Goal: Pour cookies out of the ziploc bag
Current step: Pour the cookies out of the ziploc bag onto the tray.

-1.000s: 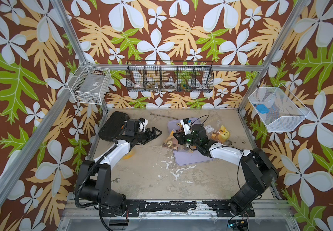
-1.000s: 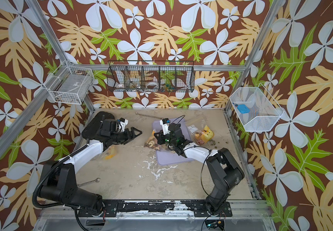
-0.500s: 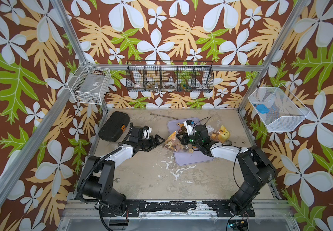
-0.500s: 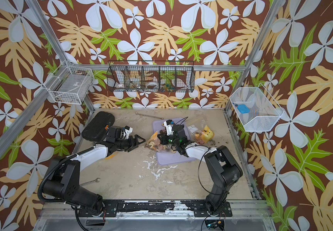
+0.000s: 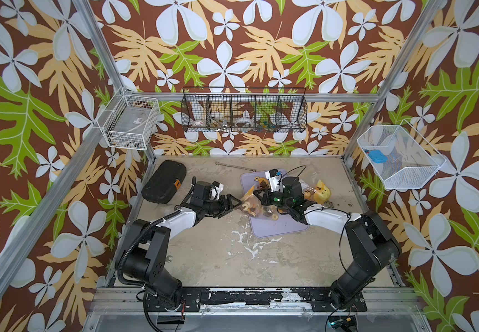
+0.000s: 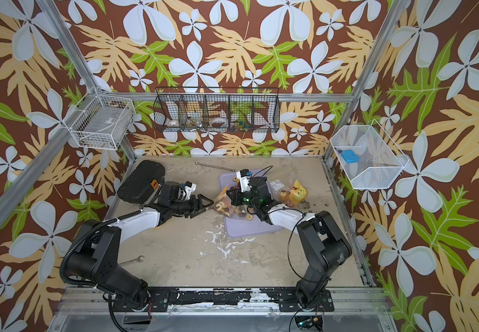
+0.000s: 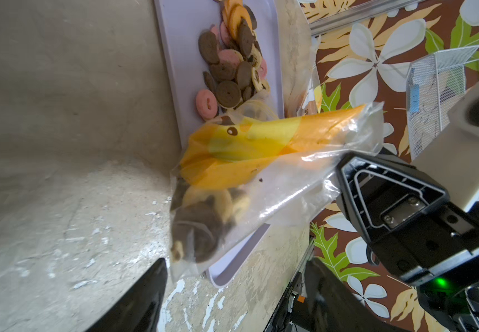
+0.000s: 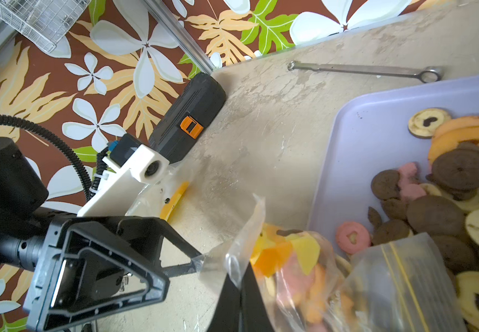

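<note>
This is a robotics lab test cell. An aluminium frame [image 5: 336, 97] boxes in panels of tropical flower wallpaper [image 5: 232, 43], and wire baskets [image 5: 244, 110] hang off it. A left arm [image 5: 172, 221] and a right arm [image 5: 327, 218] are bolted to a scuffed base rail [image 5: 247, 299] fronting a worn, paint-flecked desk [image 5: 218, 253].

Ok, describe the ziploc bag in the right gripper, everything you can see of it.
The ziploc bag is clear, crinkled plastic printed with a yellow and orange cartoon figure. The shut right gripper pinches one end, holding it tilted over the edge of the lilac tray. Brown and tan cookies sit in its low end, whose corner lies between the fingers of the open left gripper.
</note>
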Robot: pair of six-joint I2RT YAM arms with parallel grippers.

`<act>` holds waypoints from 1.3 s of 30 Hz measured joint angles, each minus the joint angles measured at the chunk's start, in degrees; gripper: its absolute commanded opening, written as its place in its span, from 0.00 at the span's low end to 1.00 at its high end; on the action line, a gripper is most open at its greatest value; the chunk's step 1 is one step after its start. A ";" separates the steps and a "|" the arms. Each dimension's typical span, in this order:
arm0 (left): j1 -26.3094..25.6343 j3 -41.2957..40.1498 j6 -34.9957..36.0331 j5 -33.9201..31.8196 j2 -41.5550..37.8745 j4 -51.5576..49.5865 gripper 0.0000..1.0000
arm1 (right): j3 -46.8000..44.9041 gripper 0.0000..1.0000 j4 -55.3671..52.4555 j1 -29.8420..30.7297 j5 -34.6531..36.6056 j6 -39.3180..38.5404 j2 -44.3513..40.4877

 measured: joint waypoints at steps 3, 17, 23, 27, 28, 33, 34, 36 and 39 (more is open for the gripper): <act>-1.60 1.77 -1.77 0.33 1.07 2.19 0.77 | -0.35 0.00 -0.04 -0.26 -0.26 0.50 -0.55; -3.04 6.97 -0.92 -2.91 -0.42 -0.22 0.78 | -3.30 0.00 0.11 -2.64 -1.60 0.72 -2.84; -2.08 6.01 4.57 -9.66 -0.11 -6.84 0.63 | -3.58 0.00 0.11 -2.80 -1.90 0.72 -2.89; -2.08 5.25 6.05 -10.56 1.90 -8.35 0.51 | -3.58 0.00 0.11 -2.75 -2.29 0.74 -3.15; -2.08 5.05 6.12 -10.51 2.36 -8.50 0.46 | -3.58 0.00 0.11 -2.75 -2.29 0.85 -3.17; -2.10 5.20 6.08 -9.42 4.46 -8.48 0.29 | -3.58 0.00 0.09 -2.78 -2.29 0.90 -3.17; -2.12 5.29 6.10 -9.25 4.70 -8.52 0.26 | -3.58 0.00 0.09 -2.78 -2.29 0.90 -3.17; -2.12 5.60 6.08 -8.83 4.94 -8.41 0.23 | -3.58 0.00 0.09 -2.75 -2.32 0.90 -3.17; -2.14 5.95 5.92 -7.96 4.98 -7.82 0.14 | -3.58 0.00 0.09 -2.78 -2.32 0.92 -3.17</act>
